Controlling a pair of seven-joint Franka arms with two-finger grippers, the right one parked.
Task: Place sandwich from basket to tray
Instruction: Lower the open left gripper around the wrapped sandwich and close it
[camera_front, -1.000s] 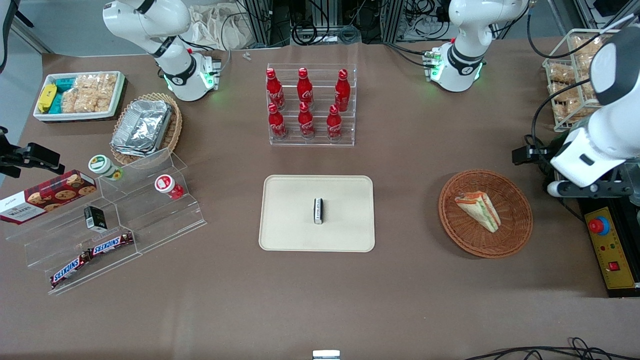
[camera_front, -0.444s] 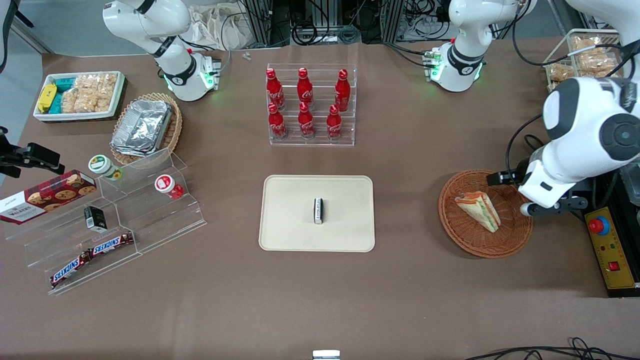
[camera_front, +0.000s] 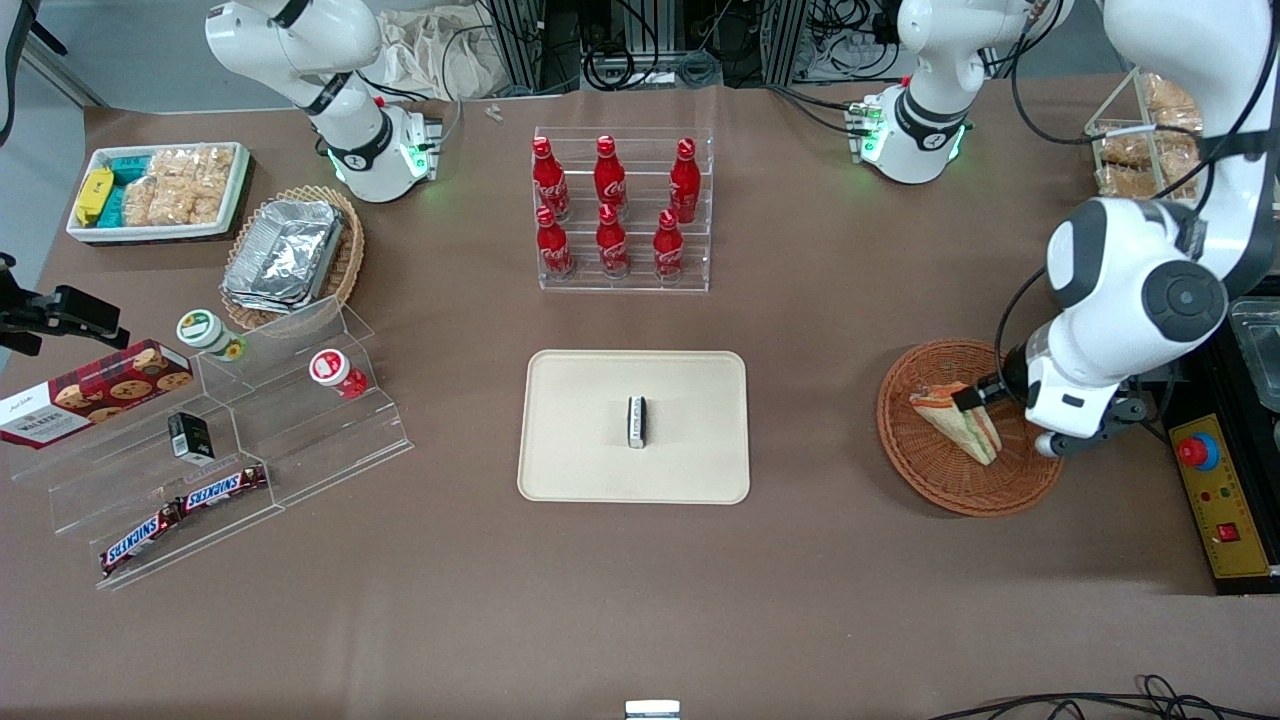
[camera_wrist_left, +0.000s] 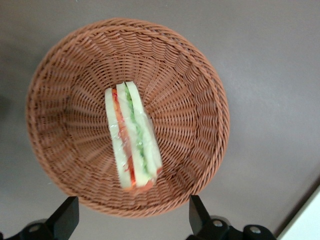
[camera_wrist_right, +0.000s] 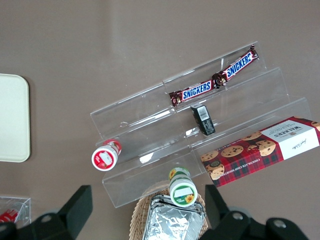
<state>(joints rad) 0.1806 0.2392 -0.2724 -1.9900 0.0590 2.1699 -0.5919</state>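
End effector (camera_wrist_left: 131, 220) status: my fingers (camera_wrist_left: 66, 218) are spread wide and hold nothing. It hangs above the basket (camera_front: 920, 470), toward the working arm's end of the bench (camera_front: 600, 600). In the left wrist view the two fingertips stand well apart, at the bottom edge of the view, with the basket reaching past them on either side.

Largest item first: the bench carries everything. At its middle lies the tray (camera_front: 580, 450), flat and beige, with a small dark upright object (camera_front: 636, 421) on it. The tray is well apart from the basket.

The basket is round, reddish-brown and woven. In the front view my wrist housing (camera_front: 1065, 400) covers the part of it nearest the working arm's edge of the bench.

The sandwich (camera_wrist_left: 132, 137) lies in the basket, close to the basket's centre, resting on its side with the white bread, red and green layers facing up toward my wrist camera. It sits directly below my end effector, untouched, not yet between my spread fingers. In the front view the sandwich (camera_front: 950, 418) shows just beside my wrist housing.
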